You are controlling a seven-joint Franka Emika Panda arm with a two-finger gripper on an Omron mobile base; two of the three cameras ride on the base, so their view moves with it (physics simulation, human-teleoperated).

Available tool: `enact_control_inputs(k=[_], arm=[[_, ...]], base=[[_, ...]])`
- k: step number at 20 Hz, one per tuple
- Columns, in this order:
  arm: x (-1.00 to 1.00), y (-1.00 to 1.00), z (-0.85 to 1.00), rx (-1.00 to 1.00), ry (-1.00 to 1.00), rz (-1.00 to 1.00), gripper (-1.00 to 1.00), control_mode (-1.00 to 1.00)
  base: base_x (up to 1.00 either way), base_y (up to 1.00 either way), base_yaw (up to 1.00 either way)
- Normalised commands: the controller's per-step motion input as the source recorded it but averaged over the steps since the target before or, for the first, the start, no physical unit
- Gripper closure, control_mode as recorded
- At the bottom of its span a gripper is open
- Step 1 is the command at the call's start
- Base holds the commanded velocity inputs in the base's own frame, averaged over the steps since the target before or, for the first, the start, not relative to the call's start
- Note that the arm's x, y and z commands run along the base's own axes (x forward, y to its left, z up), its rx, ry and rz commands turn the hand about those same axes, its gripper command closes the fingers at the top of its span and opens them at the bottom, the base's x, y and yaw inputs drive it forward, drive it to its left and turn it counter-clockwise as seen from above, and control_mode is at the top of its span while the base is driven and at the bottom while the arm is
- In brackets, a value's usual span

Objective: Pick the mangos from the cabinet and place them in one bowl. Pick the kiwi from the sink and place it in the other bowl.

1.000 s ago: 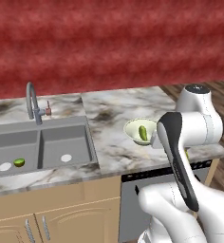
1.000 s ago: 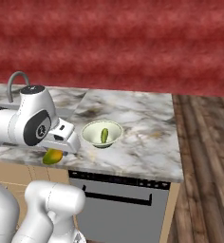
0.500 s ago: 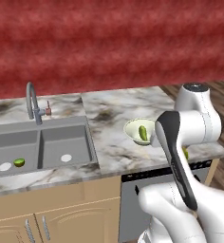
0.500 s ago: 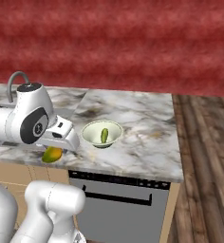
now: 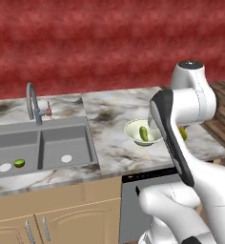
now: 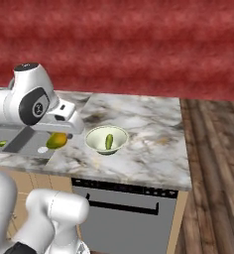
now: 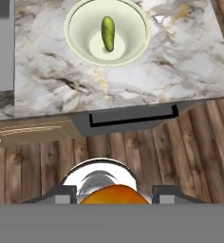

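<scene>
- mangos: the longer green oval one (image 7: pixel 107 33) lies inside the deep pale cream-white bowl (image 6: pixel 95 141) on the marbled grey-white counter (image 6: pixel 148 144); the yellow-orange oval one (image 6: pixel 56 141) sits between the fingers of the white arm's two-finger gripper (image 7: pixel 114 195), jaws partly closed against its sides.
- in the right base view that held mango hangs just left of the bowl, above the counter's edge by the sink.
- tiny round bright-green kiwi (image 5: pixel 19 163) rests in the left basin of the grey double-basin sink (image 5: pixel 43 138), just beside a white round drain (image 5: pixel 5 167).
- tall curved steel faucet (image 5: pixel 32 102) stands behind the sink.
</scene>
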Motion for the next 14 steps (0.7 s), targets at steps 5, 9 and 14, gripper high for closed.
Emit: enact_control_inputs(k=[5,9,14], arm=[[0.49,-0.06,0.31,0.01,-0.03,0.00,1.00,-1.00],[0.71,-0.06,0.00,0.00,-0.15,0.00,1.00,-1.00],[0.88,-0.17,-0.10,0.01,-0.13,0.00,1.00,-1.00]], base=[[0.00,0.00,0.00],[0.00,0.00,0.00],[0.00,0.00,0.00]])
